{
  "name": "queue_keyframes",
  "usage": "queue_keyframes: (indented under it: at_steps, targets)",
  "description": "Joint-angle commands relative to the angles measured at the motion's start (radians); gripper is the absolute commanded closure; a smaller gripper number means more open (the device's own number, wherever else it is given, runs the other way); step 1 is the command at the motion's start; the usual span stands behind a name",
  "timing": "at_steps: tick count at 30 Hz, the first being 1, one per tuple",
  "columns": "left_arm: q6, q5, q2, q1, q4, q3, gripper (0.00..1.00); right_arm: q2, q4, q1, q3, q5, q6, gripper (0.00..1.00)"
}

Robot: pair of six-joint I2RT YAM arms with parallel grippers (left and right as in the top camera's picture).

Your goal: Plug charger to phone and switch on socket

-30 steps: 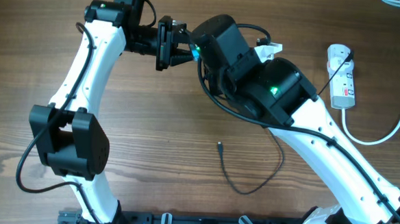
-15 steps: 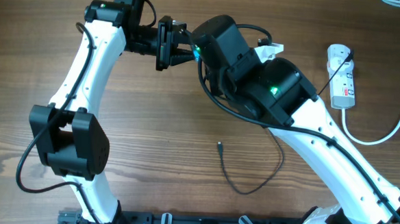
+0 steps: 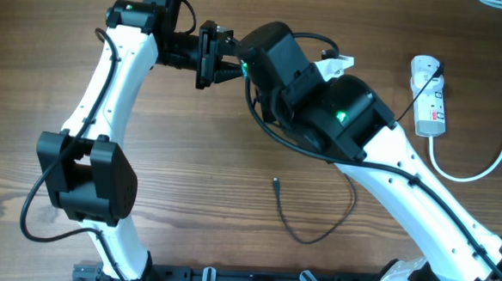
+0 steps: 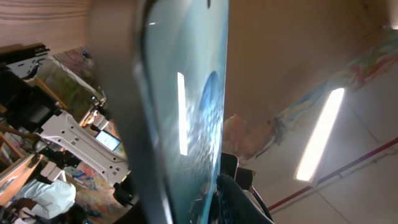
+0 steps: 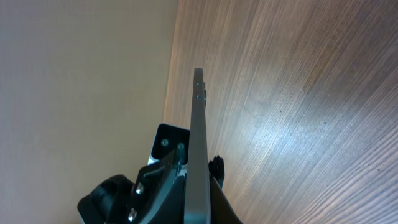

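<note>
The charger is lying on the worktop, its tip well apart from our closed right jaws, which are gripping the phone.

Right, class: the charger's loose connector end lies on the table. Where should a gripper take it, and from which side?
Probably just behind the connector tip, from straight above, jaws either side of the cable: it lies flat on the table with nothing beside it, and the tip looks the stiffest part.
</note>
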Motion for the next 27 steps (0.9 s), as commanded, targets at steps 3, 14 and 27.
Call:
queue_keyframes:
  at_steps: [3, 14, 27]
  targets:
    - [-0.002, -0.013, -0.037, -0.002, 0.0, 0.016, 0.73, -0.015, 0.005, 0.004, 0.019, 0.039, 0.011, 0.96]
    - [-0.002, -0.013, -0.037, -0.002, 0.0, 0.016, 0.91, -0.015, 0.006, 0.004, 0.019, 0.039, -0.007, 0.95]
    - [-0.002, -0.101, -0.037, -0.002, 0.006, 0.016, 0.96, -0.026, 0.01, 0.003, 0.019, 0.139, -0.239, 0.04]
